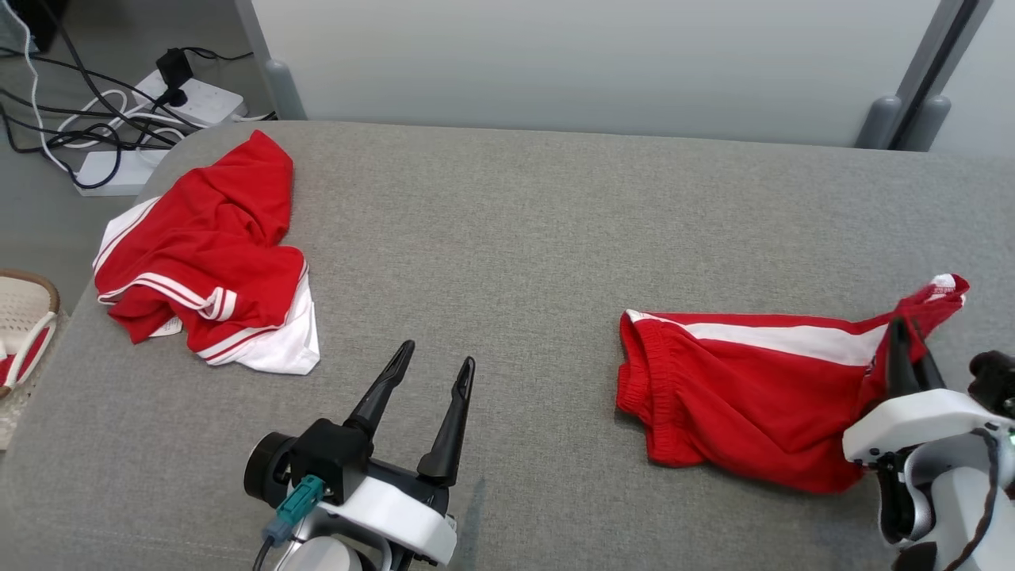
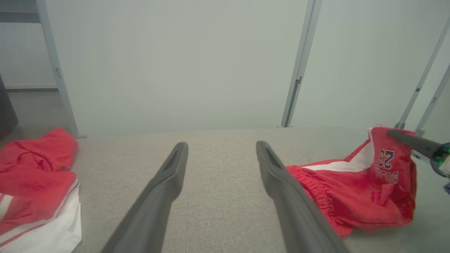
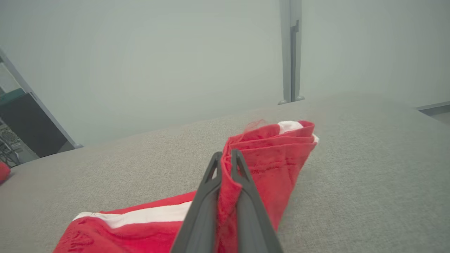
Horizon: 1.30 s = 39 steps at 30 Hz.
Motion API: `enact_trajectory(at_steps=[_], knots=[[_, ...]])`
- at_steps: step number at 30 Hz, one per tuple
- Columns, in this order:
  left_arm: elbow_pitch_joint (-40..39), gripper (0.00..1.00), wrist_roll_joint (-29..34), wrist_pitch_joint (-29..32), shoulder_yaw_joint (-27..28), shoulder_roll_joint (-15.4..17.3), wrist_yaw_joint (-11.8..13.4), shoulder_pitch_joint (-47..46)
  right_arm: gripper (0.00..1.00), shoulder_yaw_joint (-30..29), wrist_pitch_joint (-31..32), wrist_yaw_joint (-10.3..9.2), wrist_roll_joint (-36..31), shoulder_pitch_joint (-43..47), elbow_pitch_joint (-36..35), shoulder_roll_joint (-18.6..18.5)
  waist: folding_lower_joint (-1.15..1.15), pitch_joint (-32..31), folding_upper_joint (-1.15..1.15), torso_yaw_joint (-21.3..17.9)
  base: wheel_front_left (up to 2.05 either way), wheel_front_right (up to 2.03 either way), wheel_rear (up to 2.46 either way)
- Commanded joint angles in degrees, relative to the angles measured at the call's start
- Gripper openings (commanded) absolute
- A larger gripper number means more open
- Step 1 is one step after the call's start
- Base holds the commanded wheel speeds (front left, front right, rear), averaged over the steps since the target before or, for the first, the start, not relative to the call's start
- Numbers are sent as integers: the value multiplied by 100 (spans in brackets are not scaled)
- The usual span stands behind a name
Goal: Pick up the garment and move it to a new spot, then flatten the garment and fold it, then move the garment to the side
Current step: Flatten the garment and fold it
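Red shorts (image 1: 737,396), white side stripe: lay on the right half of the grey fabric tabletop (image 1: 515,238), elastic waistband toward the centre, one leg corner lifted. Right tool (image 1: 904,329): clenched on that raised corner. Left tool (image 1: 438,354): released, fingers spread above bare tabletop, well apart from the shorts. Crumpled red-and-white garment (image 1: 206,254): tabletop, far left. Power strips (image 1: 198,99), cables: floor beyond.

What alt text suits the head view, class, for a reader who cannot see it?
The right gripper pinches a lifted corner of red shorts on a grey padded surface. The left gripper is open and empty; a crumpled red-and-white garment lies far left.
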Motion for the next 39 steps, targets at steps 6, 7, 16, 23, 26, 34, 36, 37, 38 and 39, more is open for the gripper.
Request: enact_trajectory(at_steps=[6,7,16,23,26,34,36,37,38,39], knots=[[-115,100,-73,-59,152,19,17,-177,0,968,-79,18,382,84,-432,-48,0,-19,0,276,0,0,0],[-121,100,-80,-59,156,19,17,-195,0,1089,-79,18,451,104,-459,-48,0,-18,0,308,0,0,0],[-94,100,-94,-59,144,19,6,-190,0,2290,-79,18,911,276,-331,-48,0,-54,0,514,0,0,0],[-37,100,-82,-59,121,19,18,-153,0,2711,-79,18,1047,314,-332,-48,0,-134,0,604,0,0,0],[-32,100,-77,-59,121,19,20,-144,0,2851,-79,18,1064,340,-309,-48,0,-157,0,618,0,0,0],[-7,100,-75,-59,110,19,13,-120,5,3308,-40,18,1229,400,52,-48,0,-155,0,623,0,0,0],[-8,100,-75,-59,104,19,11,-124,38,3430,-25,18,1338,392,91,-48,0,-141,0,620,0,0,0],[-16,100,-75,-59,107,19,18,-134,100,3570,-30,18,1515,376,131,-48,0,-120,0,617,0,0,0],[-22,100,-75,-59,115,19,23,-136,100,3679,-34,18,1672,374,144,-48,0,-110,0,609,0,0,0],[-21,100,-73,-59,119,19,23,-135,100,3738,-36,18,1727,370,162,-48,0,-112,0,604,0,0,0]])
